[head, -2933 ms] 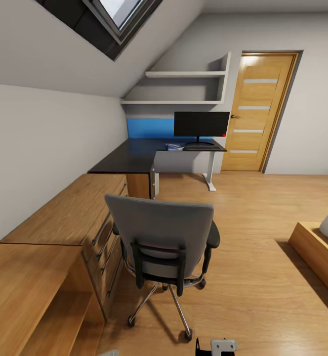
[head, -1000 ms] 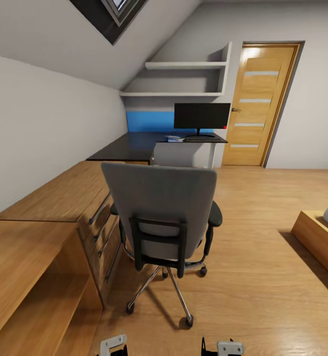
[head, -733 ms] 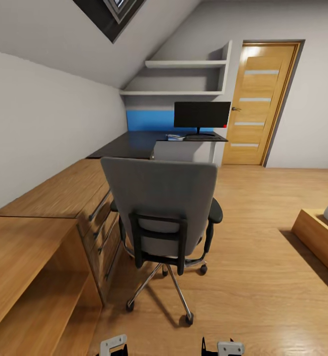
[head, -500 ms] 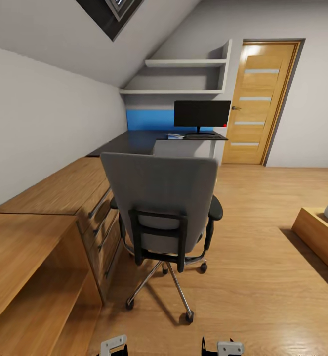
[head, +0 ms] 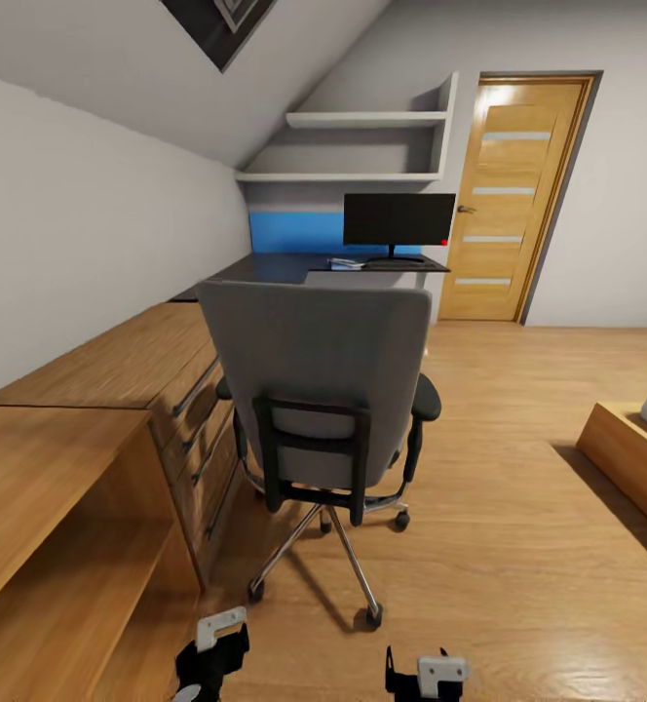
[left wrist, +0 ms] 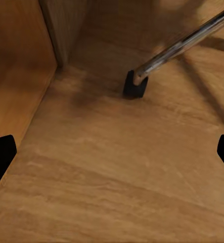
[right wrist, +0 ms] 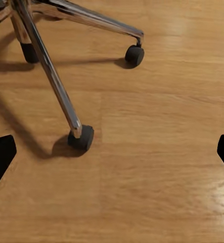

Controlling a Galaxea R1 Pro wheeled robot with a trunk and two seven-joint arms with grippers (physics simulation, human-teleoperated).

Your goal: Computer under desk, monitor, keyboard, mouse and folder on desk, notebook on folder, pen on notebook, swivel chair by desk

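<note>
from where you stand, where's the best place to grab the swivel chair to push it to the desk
Probably the top edge of the swivel chair backrest, from behind: the tall back faces the robot, upright and unobstructed. The black frame bar is a lower option. Both left gripper and right gripper hang low and open.

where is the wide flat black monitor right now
In the head view, the wide black monitor stands on the glossy black desk at the room's far end, just left of the wooden door.
</note>
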